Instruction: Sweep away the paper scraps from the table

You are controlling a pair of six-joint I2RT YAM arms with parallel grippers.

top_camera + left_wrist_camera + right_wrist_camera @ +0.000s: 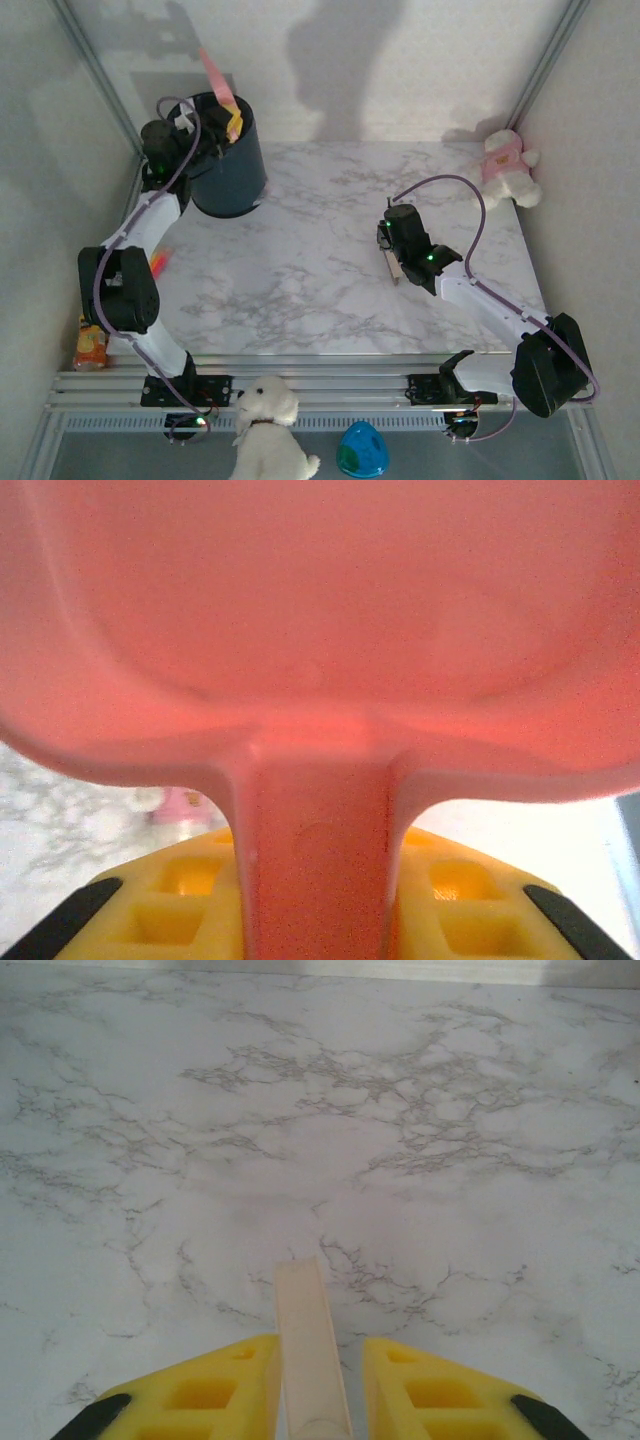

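Top external view: the desk (300,280), a white marble-pattern top with grey veining inside aluminium rails, spans the middle of the frame. A dark blue bin (230,175) stands upright on its far-left part. The left gripper (225,122) is at the bin's rim, over the opening, and carries a pink dustpan (215,75) whose edge sticks up above the bin. The bin's interior is dark and its contents cannot be made out. In the left wrist view the left gripper (320,880) has its jaws closed on the dustpan's handle, yellow fingers (170,900) pressed against both sides, and the pan (320,630) spreads wide above them. The right gripper (390,250) sits over the right-centre of the desk, well apart from the bin. In the right wrist view the right gripper (320,1345) has its jaws drawn in around a pale flat stick (300,1300) that points out over the veined desk (320,1110); whether the stick's tip touches the surface cannot be told. A white-and-pink plush toy (508,165) sits at the far-right corner. A white plush dog (268,430) and a blue egg-shaped object (362,450) lie below the near rail.
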